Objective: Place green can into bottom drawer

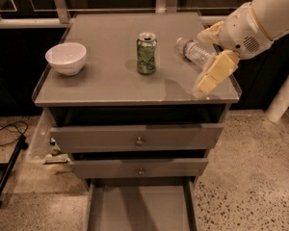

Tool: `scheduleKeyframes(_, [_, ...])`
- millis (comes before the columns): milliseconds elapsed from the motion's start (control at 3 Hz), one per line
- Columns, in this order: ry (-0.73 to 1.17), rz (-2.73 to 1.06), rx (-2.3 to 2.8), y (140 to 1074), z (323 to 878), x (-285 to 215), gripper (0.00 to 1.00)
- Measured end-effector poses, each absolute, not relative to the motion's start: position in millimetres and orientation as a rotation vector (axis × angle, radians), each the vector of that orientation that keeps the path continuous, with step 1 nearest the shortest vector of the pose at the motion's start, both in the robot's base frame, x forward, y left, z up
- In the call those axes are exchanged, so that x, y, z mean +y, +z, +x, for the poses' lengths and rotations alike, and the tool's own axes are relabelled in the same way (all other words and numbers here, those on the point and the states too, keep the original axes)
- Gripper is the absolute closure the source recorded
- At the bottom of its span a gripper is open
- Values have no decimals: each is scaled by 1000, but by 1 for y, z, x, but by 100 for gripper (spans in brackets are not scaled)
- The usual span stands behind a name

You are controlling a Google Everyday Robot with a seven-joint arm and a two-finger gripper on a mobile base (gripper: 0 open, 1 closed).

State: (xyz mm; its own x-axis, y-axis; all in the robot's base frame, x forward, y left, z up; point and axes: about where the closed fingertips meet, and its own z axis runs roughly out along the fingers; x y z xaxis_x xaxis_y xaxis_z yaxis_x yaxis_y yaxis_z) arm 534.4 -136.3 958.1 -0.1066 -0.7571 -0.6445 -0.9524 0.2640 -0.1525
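The green can [146, 53] stands upright near the middle of the grey cabinet top [111, 81]. The bottom drawer [139, 208] is pulled out at the bottom of the view, and its flat grey floor shows nothing in it. My gripper [201, 61] reaches in from the right over the top's right edge, to the right of the can and apart from it. Its pale fingers [216, 70] are spread open and hold nothing.
A clear plastic water bottle [195, 50] lies on its side right by the gripper. A white bowl [66, 57] sits at the left of the top. The two upper drawers [137, 137] stand slightly pulled out. A black cable [7, 131] lies on the floor at the left.
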Motion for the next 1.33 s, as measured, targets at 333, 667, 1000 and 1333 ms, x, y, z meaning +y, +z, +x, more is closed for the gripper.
scheduleKeyframes(333, [401,-1544,1913,958,535,-136,0])
scheduleKeyframes(667, [379,-1572,1886,953,540,-126,0])
scheduleKeyframes(1000, [379,-1568,1805,936,566,-107,0])
scheduleKeyframes(1333, [376,-1512,1729,918,602,-95,0])
